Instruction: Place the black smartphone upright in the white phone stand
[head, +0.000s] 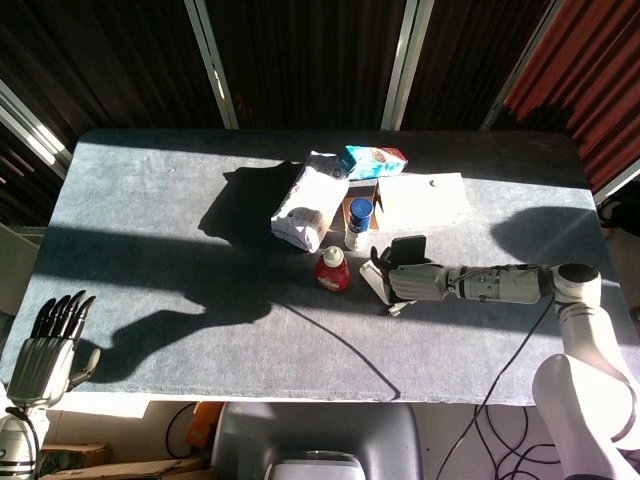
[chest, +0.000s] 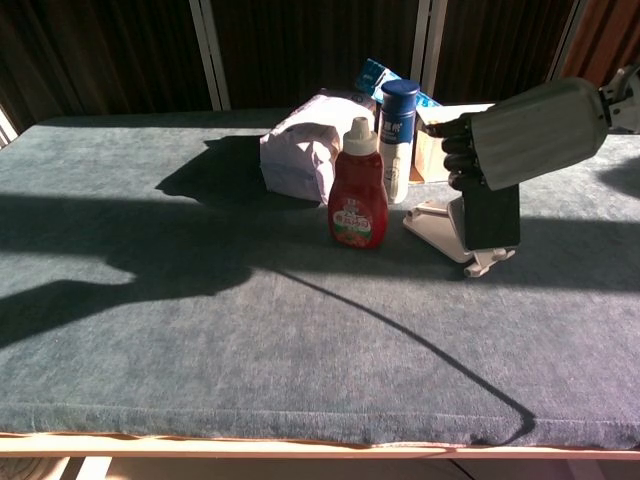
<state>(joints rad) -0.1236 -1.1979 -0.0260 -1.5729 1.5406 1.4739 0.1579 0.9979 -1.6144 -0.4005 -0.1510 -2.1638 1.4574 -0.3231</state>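
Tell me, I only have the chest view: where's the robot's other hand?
Observer: The left hand hangs off the table's near left corner, holding nothing.
Operator: What's behind the red bottle?
Observer: From above, a teal box lies beyond the white bag.
Operator: Is that phone in the stand?
Observer: The right hand holds the black smartphone upright over the white phone stand; seating isn't clear.

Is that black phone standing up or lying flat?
Standing upright: the black phone is on end over the white stand, gripped by the right robot hand.
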